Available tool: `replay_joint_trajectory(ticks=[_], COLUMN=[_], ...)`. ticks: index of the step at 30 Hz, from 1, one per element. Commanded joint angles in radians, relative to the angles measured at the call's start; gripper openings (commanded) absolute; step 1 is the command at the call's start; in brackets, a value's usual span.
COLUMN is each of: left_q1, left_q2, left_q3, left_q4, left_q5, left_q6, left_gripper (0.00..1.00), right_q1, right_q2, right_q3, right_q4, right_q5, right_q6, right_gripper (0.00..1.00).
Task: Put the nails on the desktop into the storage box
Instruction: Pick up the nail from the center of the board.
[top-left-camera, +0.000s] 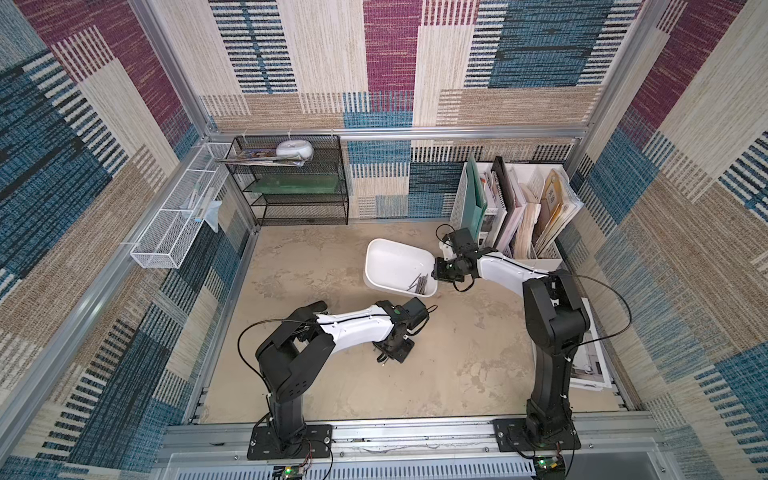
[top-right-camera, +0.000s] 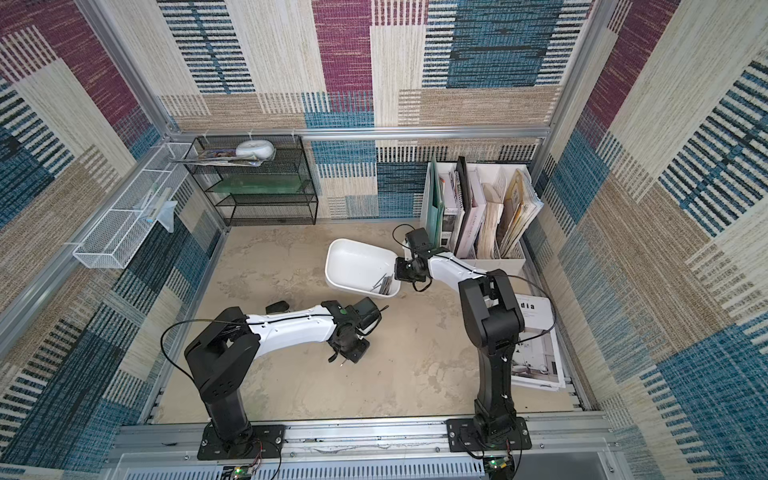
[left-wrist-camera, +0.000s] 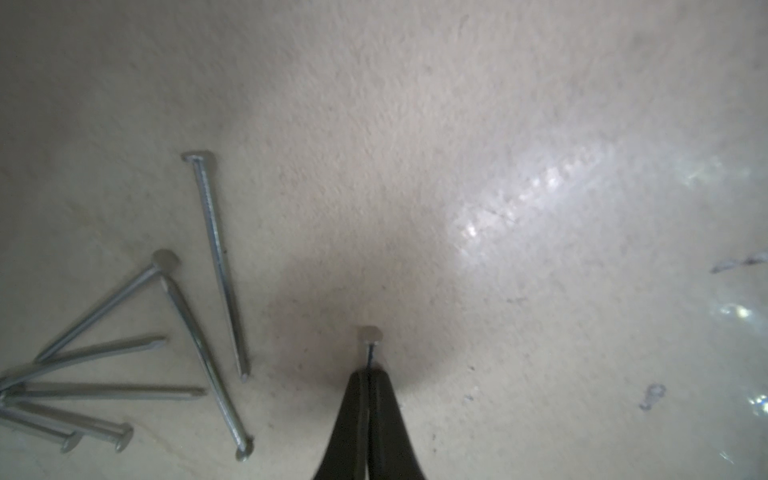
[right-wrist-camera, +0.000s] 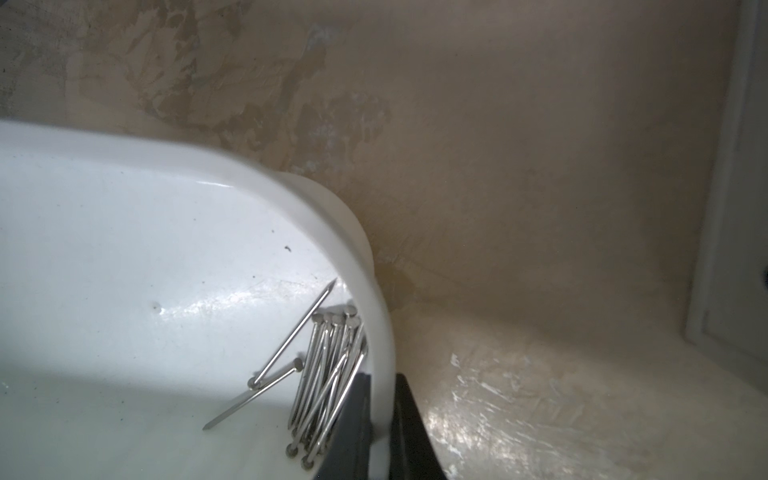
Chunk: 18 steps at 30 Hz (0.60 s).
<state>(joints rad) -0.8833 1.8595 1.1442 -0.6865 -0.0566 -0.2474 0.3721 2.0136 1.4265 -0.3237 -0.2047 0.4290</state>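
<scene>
The white storage box (top-left-camera: 390, 262) stands on the beige desktop (top-left-camera: 457, 353) at the middle back. Several nails (top-left-camera: 419, 284) lie heaped in its corner nearest my right gripper (top-left-camera: 437, 274). That gripper (right-wrist-camera: 380, 380) is shut on the box's wall (right-wrist-camera: 374, 316), one finger inside beside the heaped nails (right-wrist-camera: 328, 374) and one outside. My left gripper (top-left-camera: 384, 358) points down at the desktop in front of the box. In the left wrist view it (left-wrist-camera: 368, 374) is shut on one nail (left-wrist-camera: 370, 338), whose head sticks out past the fingertips. Several loose nails (left-wrist-camera: 174, 332) lie on the desktop beside it.
A black mesh shelf (top-left-camera: 291, 183) stands at the back left and a white wire basket (top-left-camera: 174, 224) hangs on the left wall. A white file holder with folders (top-left-camera: 515, 212) stands at the back right, close behind the right arm. Magazines (top-left-camera: 590, 361) lie along the right edge.
</scene>
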Motion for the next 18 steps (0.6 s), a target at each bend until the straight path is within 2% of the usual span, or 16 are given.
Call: replay_joint_trajectory(ticks=[1,6,9,13,18], left_q1=[0.004,0.004,0.009,0.068,0.162], left_q2=[-0.003,-0.178,-0.239,-0.148,0.101], left_q3=[0.005,0.167,0.328,0.616,0.964], left_q4=[-0.057,-0.258,-0.344,-0.427,-0.467], left_q5=[-0.031,-0.037,-0.049,-0.046,-0.023], left_q6=[-0.001,-0.014,-0.011,0.015,0.026], left_gripper=[0.00,0.00,0.00,0.00,0.00], right_q1=[0.001,0.000,0.000,0.002,0.004], right_q2=[-0.007,-0.011,-0.008,-0.008,-0.006], right_q3=[-0.004,-0.012,-0.012,-0.009,-0.008], right_q4=[-0.063,-0.060,-0.058,-0.055,-0.058], right_q5=[0.044,0.047,0.046,0.037,0.035], right_q6=[-0.025,-0.026,-0.024,-0.019,-0.021], right_gripper=[0.00,0.00,0.00,0.00,0.00])
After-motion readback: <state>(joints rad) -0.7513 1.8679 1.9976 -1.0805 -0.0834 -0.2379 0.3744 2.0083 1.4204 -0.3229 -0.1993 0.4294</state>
